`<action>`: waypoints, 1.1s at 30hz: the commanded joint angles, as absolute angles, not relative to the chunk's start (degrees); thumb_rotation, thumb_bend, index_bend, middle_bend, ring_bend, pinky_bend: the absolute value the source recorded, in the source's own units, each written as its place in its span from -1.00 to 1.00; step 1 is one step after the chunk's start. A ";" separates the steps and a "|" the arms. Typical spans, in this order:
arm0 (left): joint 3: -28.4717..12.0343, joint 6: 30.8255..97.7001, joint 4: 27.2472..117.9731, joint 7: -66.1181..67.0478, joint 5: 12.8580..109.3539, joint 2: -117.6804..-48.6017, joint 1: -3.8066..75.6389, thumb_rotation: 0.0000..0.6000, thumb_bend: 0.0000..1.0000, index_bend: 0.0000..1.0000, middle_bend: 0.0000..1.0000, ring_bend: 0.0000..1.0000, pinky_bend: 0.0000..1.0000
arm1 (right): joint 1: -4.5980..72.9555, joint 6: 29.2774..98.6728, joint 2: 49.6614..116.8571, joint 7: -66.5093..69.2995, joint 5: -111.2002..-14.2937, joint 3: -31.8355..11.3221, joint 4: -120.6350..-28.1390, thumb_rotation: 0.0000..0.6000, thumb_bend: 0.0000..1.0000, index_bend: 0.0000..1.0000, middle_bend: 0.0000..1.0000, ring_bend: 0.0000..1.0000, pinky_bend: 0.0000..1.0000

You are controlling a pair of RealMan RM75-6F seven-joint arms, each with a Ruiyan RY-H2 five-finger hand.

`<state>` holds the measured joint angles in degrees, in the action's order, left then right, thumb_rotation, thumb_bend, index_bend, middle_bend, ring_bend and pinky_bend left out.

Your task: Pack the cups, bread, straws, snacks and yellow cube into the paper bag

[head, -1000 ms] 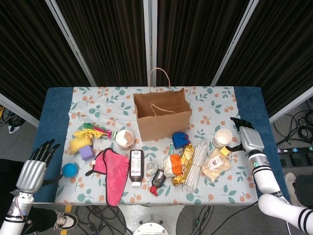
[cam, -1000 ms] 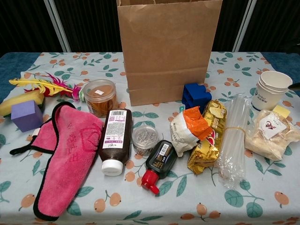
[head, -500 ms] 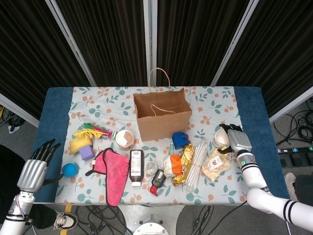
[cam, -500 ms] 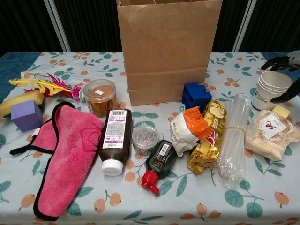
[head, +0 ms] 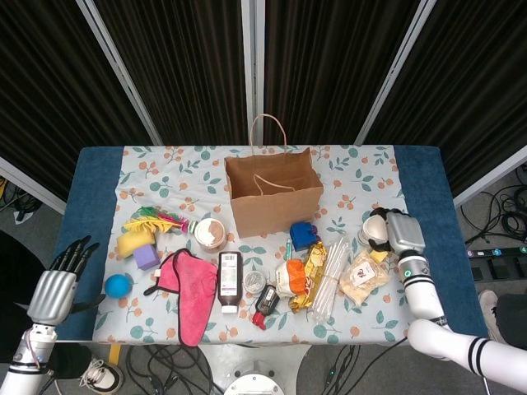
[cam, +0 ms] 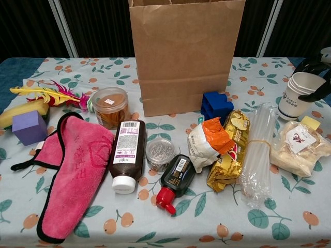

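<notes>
White stacked paper cups (cam: pixel 299 95), tilted, clasped by right hand (head: pixel 394 231) fingers; next, lift toward brown paper bag (head: pixel 273 196). Left hand (head: pixel 58 284) idle, fingers apart.

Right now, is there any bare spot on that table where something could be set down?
Yes: bare cloth behind and beside the paper bag, and along the front edge beyond the pink cloth. It is crowded between the dark bottle and the bread packet.

Brown paper bag (cam: pixel 186 54) upright, open, mid-table nr far edge. White cups (cam: pixel 298 95) stacked, tilted, nr right edge; yellow cube (cam: pixel 311 122) + bagged bread (cam: pixel 300 147) just in front. Clear straws (cam: pixel 258 152), gold and orange snacks (cam: pixel 220 147) lie btwn bread & table centre.
</notes>
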<state>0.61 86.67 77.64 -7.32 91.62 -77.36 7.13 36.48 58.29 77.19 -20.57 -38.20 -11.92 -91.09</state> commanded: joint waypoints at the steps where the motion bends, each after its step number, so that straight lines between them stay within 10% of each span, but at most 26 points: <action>1: 0.60 86.67 77.86 -7.39 91.78 -77.24 7.24 0.96 -0.71 -0.68 -0.71 -0.82 -0.62 | 35.38 62.60 72.64 -20.68 -41.19 -13.49 -97.86 1.00 -0.50 -0.24 -0.36 -0.61 -0.49; 14: 0.22 86.98 78.23 -8.67 92.34 -77.49 7.79 0.95 -0.71 -0.68 -0.71 -0.82 -0.62 | 37.32 80.24 54.26 -30.49 -47.56 -26.70 -123.77 1.00 -0.49 -0.23 -0.35 -0.61 -0.49; 29: -1.07 86.91 76.90 -9.72 90.74 -77.22 8.09 0.95 -0.71 -0.68 -0.71 -0.82 -0.62 | 52.97 77.51 79.10 -28.43 -49.15 -27.00 -109.91 1.00 -0.51 -0.22 -0.36 -0.61 -0.49; 33: -1.17 86.83 76.11 -10.39 90.19 -77.31 7.91 0.95 -0.71 -0.68 -0.71 -0.82 -0.62 | 54.40 76.15 81.17 -29.24 -48.10 -26.63 -107.92 1.00 -0.67 -0.50 -0.53 -0.77 -0.66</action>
